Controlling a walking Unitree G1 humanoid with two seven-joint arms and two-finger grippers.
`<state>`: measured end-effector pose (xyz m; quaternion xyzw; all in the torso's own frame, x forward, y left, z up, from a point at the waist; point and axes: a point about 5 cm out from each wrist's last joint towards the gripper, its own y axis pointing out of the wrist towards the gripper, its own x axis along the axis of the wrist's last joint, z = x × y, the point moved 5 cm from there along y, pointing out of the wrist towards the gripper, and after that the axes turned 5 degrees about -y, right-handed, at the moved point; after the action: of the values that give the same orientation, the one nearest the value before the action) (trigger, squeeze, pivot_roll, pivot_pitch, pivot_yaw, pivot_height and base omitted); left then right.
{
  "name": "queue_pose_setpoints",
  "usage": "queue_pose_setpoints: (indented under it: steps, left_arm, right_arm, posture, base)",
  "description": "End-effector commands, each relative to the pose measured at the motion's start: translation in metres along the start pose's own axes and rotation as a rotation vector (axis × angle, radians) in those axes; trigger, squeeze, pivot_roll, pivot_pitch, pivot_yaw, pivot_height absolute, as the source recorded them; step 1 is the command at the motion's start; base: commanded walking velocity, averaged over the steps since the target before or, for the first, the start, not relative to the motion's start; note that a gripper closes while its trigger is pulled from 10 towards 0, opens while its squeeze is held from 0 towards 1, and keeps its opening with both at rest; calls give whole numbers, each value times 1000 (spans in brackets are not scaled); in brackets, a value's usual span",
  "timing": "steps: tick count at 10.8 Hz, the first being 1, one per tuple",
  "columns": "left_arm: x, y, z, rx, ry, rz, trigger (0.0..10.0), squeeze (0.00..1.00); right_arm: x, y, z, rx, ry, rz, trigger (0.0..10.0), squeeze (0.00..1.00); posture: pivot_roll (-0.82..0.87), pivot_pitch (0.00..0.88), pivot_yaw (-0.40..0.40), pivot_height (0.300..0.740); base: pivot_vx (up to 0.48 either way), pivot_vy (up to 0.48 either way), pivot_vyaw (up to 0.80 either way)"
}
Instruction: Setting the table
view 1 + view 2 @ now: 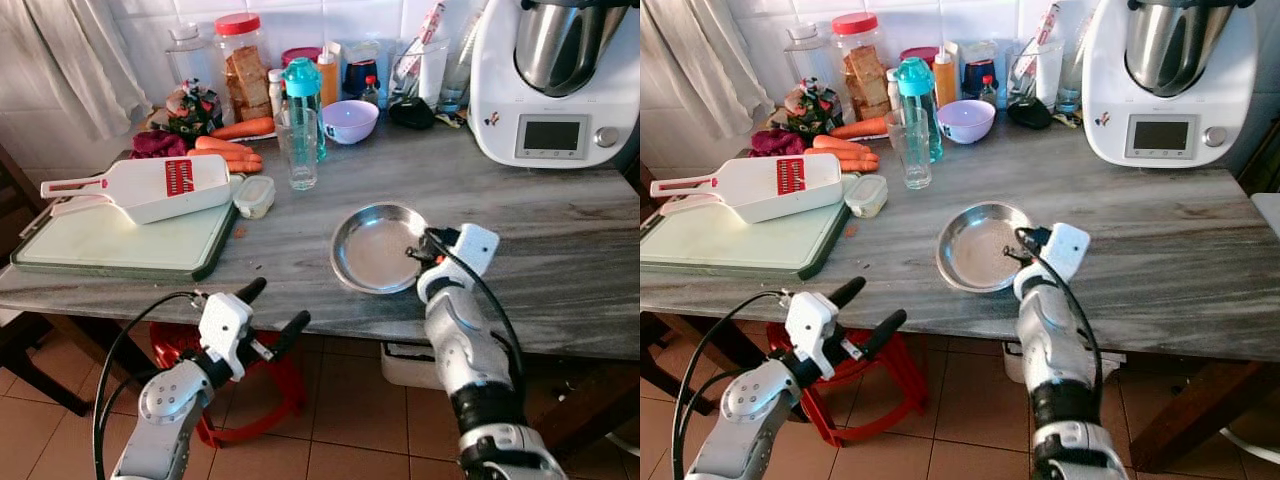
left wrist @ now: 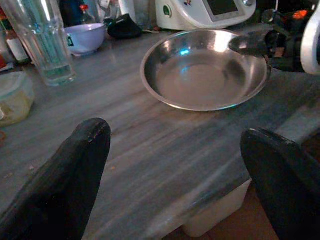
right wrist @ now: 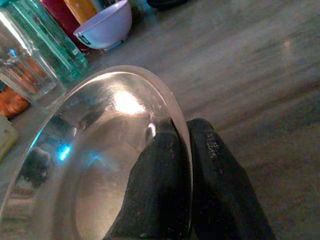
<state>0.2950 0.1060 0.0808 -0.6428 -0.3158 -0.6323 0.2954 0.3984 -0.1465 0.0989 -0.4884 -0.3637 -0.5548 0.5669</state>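
A shallow steel plate (image 1: 375, 245) is held tilted near the front edge of the grey marble table (image 1: 560, 230). My right gripper (image 1: 421, 252) is shut on the plate's right rim, one finger inside and one outside, as the right wrist view shows at the rim (image 3: 186, 145). My left gripper (image 1: 278, 312) hangs open over the table's front edge, left of the plate (image 2: 200, 67), with nothing between its fingers (image 2: 65, 175). A clear drinking glass (image 1: 298, 148) stands further back on the table.
A green cutting board (image 1: 110, 245) with a white slicer (image 1: 150, 188) lies at the left. Carrots (image 1: 232, 145), jars, a teal bottle (image 1: 303, 95), a lilac bowl (image 1: 350, 120) and a white kitchen machine (image 1: 555, 80) line the back. A red stool (image 1: 255, 385) stands under the table.
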Motion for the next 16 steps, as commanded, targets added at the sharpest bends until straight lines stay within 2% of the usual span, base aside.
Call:
queue_pose_setpoints:
  steps: [1, 2, 3, 4, 5, 6, 7, 10, 12, 14, 16]
  left_arm:
    - [-2, -1, -1, -21, 13, 20, 10000, 0]
    - [0, 2, -4, -40, 13, 15, 10000, 0]
    - [1, 7, -6, -52, 14, 10, 10000, 0]
    - [1, 9, -7, -57, 13, 10, 10000, 0]
    - [0, 11, -9, -64, 10, 14, 10000, 0]
    - [-1, 12, -10, -67, 9, 15, 10000, 0]
    - [-2, 12, -11, -69, 7, 16, 10000, 0]
    - [-4, 12, -12, -67, 5, 21, 10000, 0]
    - [-4, 13, -12, -64, 3, 21, 10000, 0]
    - [-4, 14, -12, -61, 2, 17, 10000, 0]
    - [-3, 15, -13, -61, 2, 12, 10000, 0]
  right_arm:
    - [-5, 1, 5, 0, -17, 30, 10000, 0]
    - [-8, 1, 4, -8, -18, 44, 10000, 0]
    - [-10, 1, 2, -14, -19, 59, 10000, 216]
    - [-11, 1, -1, -22, -24, 65, 10000, 286]
    - [-15, 0, -6, -43, -21, 89, 10000, 518]
    - [-19, 0, -8, -53, -25, 111, 10000, 902]
    - [-20, -1, -5, -37, -13, 112, 10000, 1000]
    - [-18, -2, 3, -11, 7, 110, 10000, 1000]
    - [1, -3, 12, 23, -8, 17, 10000, 1000]
    - [16, -6, 16, 38, -4, -28, 10000, 1000]
    - [27, -16, 20, 67, -58, -83, 10000, 1000]
  posture:
    - [77, 0, 83, 740]
    - [73, 0, 83, 740]
    - [64, 0, 81, 740]
    - [62, 0, 82, 740]
    - [57, 0, 83, 740]
    - [57, 0, 83, 740]
    - [58, 0, 83, 740]
    - [56, 0, 82, 740]
    - [53, 0, 82, 740]
    - [50, 0, 84, 740]
    - [47, 0, 85, 740]
  base:
    - [0, 0, 0]
    - [0, 0, 0]
    - [0, 0, 0]
    - [0, 0, 0]
    - [0, 0, 0]
    - [0, 0, 0]
    - [0, 0, 0]
    - [0, 0, 0]
    - [0, 0, 0]
    - [0, 0, 0]
    - [0, 0, 0]
